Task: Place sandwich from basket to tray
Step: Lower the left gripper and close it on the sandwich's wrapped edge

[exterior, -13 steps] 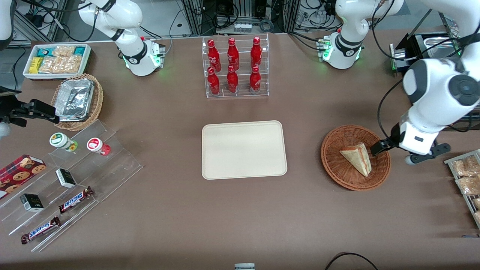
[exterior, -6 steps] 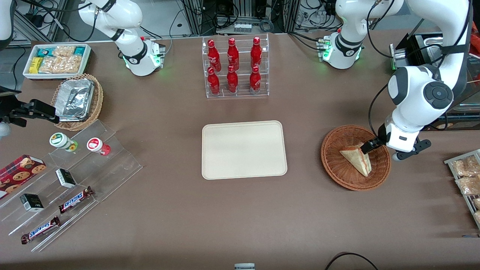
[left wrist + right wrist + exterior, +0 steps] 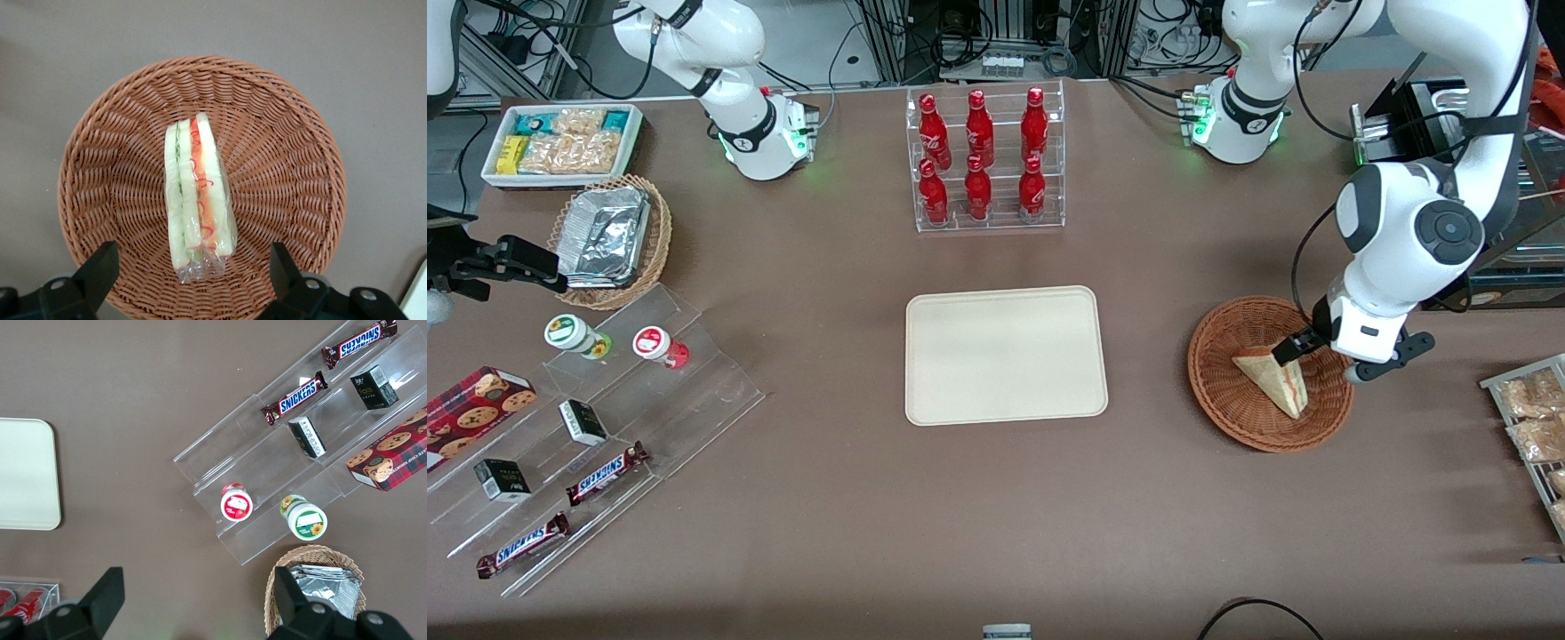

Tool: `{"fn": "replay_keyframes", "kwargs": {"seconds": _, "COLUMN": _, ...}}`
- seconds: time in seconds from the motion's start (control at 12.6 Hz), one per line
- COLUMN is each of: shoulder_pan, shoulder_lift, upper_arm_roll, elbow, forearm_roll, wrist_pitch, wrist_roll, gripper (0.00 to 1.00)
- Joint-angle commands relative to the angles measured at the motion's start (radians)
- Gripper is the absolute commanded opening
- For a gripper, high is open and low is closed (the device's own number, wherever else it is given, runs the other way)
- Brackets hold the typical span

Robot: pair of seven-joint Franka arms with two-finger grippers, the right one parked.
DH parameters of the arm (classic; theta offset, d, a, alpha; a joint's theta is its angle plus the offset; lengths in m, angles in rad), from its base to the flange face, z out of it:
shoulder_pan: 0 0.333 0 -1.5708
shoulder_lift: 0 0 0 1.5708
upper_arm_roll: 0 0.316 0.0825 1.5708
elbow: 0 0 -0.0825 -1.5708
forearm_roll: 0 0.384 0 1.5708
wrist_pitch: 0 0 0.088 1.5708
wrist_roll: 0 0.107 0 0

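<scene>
The sandwich [image 3: 1273, 380] [image 3: 197, 200], a wrapped wedge with red and green filling stripes, lies in the round reddish-brown wicker basket [image 3: 1213, 391] [image 3: 100, 147] toward the working arm's end of the table. My left gripper [image 3: 1320, 360] [image 3: 192, 261] hangs open just above the basket, over the sandwich's thick end. Its fingers [image 3: 100, 263] stand wide above the wrap without touching it. The cream tray [image 3: 1005, 356] [image 3: 27, 473] lies bare at the table's middle.
A clear rack of red bottles [image 3: 983, 160] stands farther from the camera than the tray. A wire rack of snack packets [image 3: 1529, 427] sits beside the basket at the table's end. Toward the parked arm's end are an acrylic stand [image 3: 596, 418], a foil-filled basket [image 3: 609, 236] and a white bin [image 3: 560, 142].
My left arm has come lower and a little further in over the basket. The gripper has moved from the basket's rim to above the sandwich's thick end. The sandwich has not moved.
</scene>
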Motion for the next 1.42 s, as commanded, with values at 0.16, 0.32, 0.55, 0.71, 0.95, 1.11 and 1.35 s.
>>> {"fn": "replay_keyframes", "kwargs": {"seconds": 0.16, "shoulder_pan": -0.008, "shoulder_lift": 0.034, "upper_arm_roll": 0.002, "elbow": -0.028, "forearm_roll": 0.012, "wrist_pitch": 0.065, "wrist_roll": -0.044, "gripper": 1.00}}
{"fn": "replay_keyframes", "kwargs": {"seconds": 0.32, "shoulder_pan": -0.009, "shoulder_lift": 0.062, "upper_arm_roll": 0.002, "elbow": -0.030, "forearm_roll": 0.012, "wrist_pitch": 0.100, "wrist_roll": -0.050, "gripper": 1.00}}
{"fn": "replay_keyframes", "kwargs": {"seconds": 0.55, "shoulder_pan": -0.008, "shoulder_lift": 0.102, "upper_arm_roll": 0.002, "elbow": -0.045, "forearm_roll": 0.012, "wrist_pitch": 0.142, "wrist_roll": -0.050, "gripper": 1.00}}
{"fn": "replay_keyframes", "kwargs": {"seconds": 0.71, "shoulder_pan": -0.008, "shoulder_lift": 0.122, "upper_arm_roll": 0.002, "elbow": -0.048, "forearm_roll": 0.012, "wrist_pitch": 0.159, "wrist_roll": -0.050, "gripper": 1.00}}
{"fn": "replay_keyframes", "kwargs": {"seconds": 0.95, "shoulder_pan": -0.009, "shoulder_lift": 0.136, "upper_arm_roll": 0.002, "elbow": -0.048, "forearm_roll": 0.012, "wrist_pitch": 0.157, "wrist_roll": -0.052, "gripper": 0.76}}
{"fn": "replay_keyframes", "kwargs": {"seconds": 1.11, "shoulder_pan": -0.009, "shoulder_lift": 0.134, "upper_arm_roll": 0.002, "elbow": -0.044, "forearm_roll": 0.012, "wrist_pitch": 0.145, "wrist_roll": -0.053, "gripper": 0.11}}
{"fn": "replay_keyframes", "kwargs": {"seconds": 1.35, "shoulder_pan": -0.009, "shoulder_lift": 0.114, "upper_arm_roll": 0.002, "elbow": -0.001, "forearm_roll": 0.015, "wrist_pitch": 0.064, "wrist_roll": -0.041, "gripper": 0.00}}
